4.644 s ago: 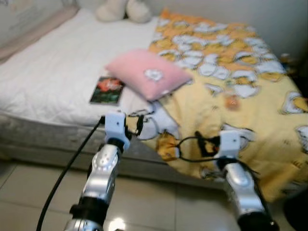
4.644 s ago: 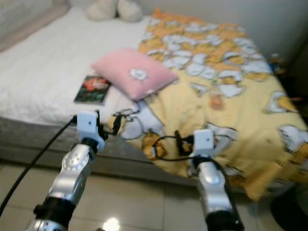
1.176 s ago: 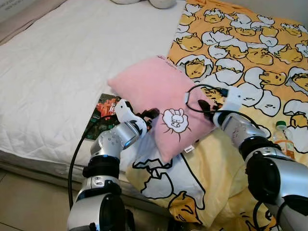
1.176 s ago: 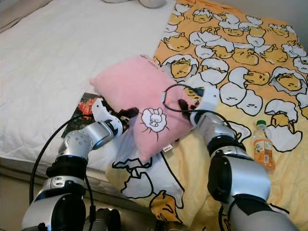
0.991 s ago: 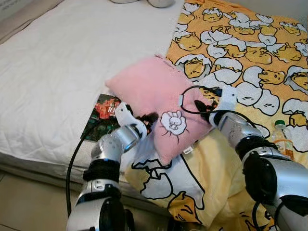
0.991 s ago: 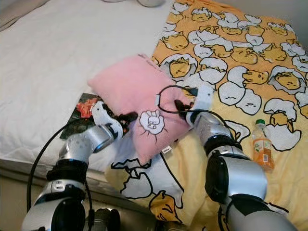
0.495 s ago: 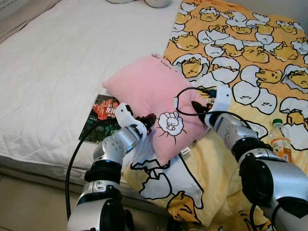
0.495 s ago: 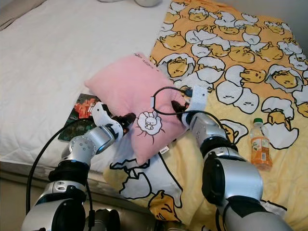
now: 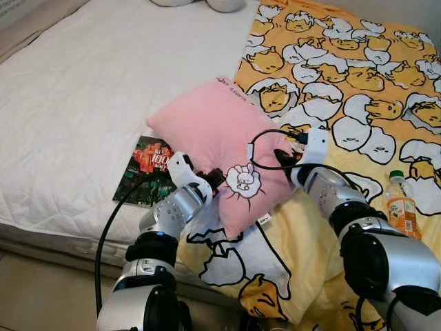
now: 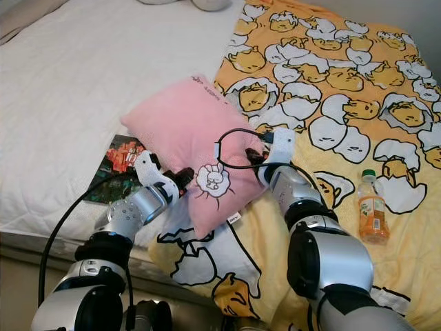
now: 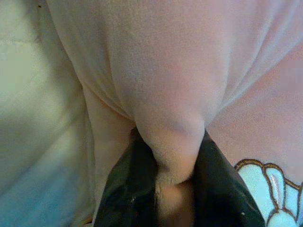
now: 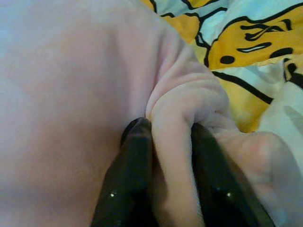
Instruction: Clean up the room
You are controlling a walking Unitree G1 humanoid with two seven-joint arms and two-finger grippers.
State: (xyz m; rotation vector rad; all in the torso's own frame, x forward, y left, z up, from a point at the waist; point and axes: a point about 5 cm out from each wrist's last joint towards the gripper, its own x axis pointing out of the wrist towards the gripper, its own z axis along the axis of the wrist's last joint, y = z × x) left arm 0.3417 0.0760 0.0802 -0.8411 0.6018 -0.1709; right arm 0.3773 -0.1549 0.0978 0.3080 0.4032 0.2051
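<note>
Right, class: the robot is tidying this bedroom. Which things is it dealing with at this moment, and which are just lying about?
In hand:
- pink pillow, pinched by the left gripper and the right gripper, one at each side

Lying about:
- book on the white mattress, partly under the pillow
- drink bottle on the yellow blanket
- soft toy at the far end of the bed

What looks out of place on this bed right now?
A drink bottle lies on the yellow blanket, and a book sits near the mattress edge, partly under the pink pillow. The pillow lies askew mid-bed, pinched by the left gripper and right gripper.
</note>
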